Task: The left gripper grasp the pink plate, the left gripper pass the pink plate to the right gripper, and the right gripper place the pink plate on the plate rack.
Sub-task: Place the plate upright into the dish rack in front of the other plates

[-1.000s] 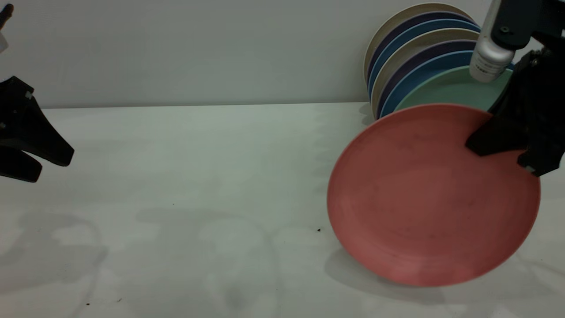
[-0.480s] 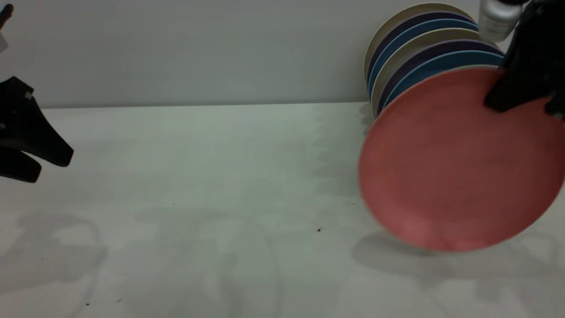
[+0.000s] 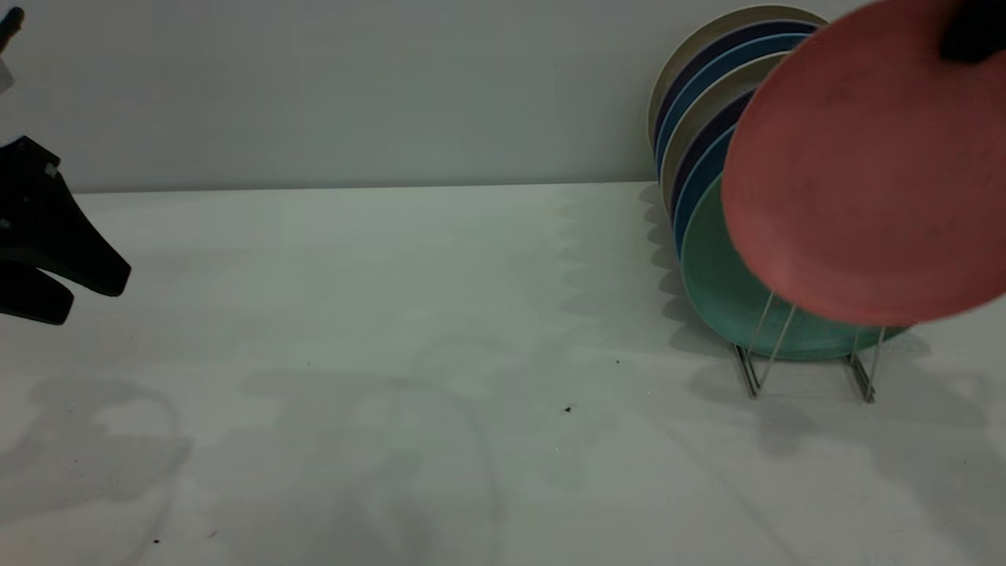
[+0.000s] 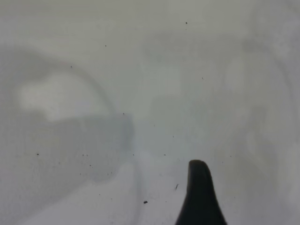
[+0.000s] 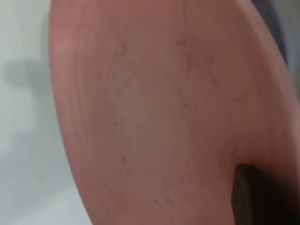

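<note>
White tabletop [image 3: 393, 314] with a plain wall behind it. Pink plate [image 3: 857, 173] is up in the air at about 2 o'clock in the exterior view, tilted, face toward the camera, hanging in front of and above the row of standing plates. Teal plate [image 3: 719, 291] is the front one in that row, just behind the pink one. Plate rack [image 3: 802, 354] shows bare wire loops at 4 o'clock, directly under the pink plate's lower edge.

Right gripper [image 3: 971, 31] sits at the plate's top rim, fingers clamped on it; the wrist view shows one finger [image 5: 253, 197] pressed on the face.

Left gripper [image 3: 59, 271] is parked at 9 o'clock, fingers apart, nothing held.

To do it well: tip the plate closer to upright, line its lower edge with the free slot in front of the teal plate, lower slowly, release only once seated.
</note>
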### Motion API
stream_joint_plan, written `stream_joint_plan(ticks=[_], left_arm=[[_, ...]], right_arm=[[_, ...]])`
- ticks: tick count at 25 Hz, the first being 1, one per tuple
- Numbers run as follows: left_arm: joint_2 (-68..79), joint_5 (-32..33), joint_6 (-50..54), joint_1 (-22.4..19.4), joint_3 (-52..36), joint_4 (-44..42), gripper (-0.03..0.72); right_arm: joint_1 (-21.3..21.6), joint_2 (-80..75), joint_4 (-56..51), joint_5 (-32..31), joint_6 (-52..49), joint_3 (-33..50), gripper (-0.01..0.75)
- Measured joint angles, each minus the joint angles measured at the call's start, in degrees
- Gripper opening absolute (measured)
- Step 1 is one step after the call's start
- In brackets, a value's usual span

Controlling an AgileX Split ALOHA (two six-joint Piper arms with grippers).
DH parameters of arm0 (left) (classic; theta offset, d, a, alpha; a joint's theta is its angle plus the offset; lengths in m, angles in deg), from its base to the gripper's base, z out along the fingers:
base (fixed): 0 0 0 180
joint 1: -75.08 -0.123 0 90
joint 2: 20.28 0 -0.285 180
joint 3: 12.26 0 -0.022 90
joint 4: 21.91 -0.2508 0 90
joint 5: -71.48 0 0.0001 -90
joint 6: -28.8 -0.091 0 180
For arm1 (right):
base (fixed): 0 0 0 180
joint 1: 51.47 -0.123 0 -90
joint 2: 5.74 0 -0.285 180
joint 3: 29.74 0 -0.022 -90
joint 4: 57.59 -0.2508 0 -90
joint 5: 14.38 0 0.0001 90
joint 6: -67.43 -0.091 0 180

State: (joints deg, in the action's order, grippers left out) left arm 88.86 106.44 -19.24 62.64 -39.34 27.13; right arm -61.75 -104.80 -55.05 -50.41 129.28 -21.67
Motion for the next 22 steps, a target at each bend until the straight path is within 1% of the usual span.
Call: stream_joint_plan(ticks=[14, 22], left_arm=[[0.0, -0.4, 0.0, 0.0, 0.0, 0.0, 0.562], [0.0, -0.5, 0.0, 0.0, 0.0, 0.0, 0.562]], right_arm=[[0.0, -0.3, 0.1, 5.0, 0.2, -0.8, 0.051], [0.0, -3.2, 0.1, 6.3, 1.2, -0.8, 0.051]])
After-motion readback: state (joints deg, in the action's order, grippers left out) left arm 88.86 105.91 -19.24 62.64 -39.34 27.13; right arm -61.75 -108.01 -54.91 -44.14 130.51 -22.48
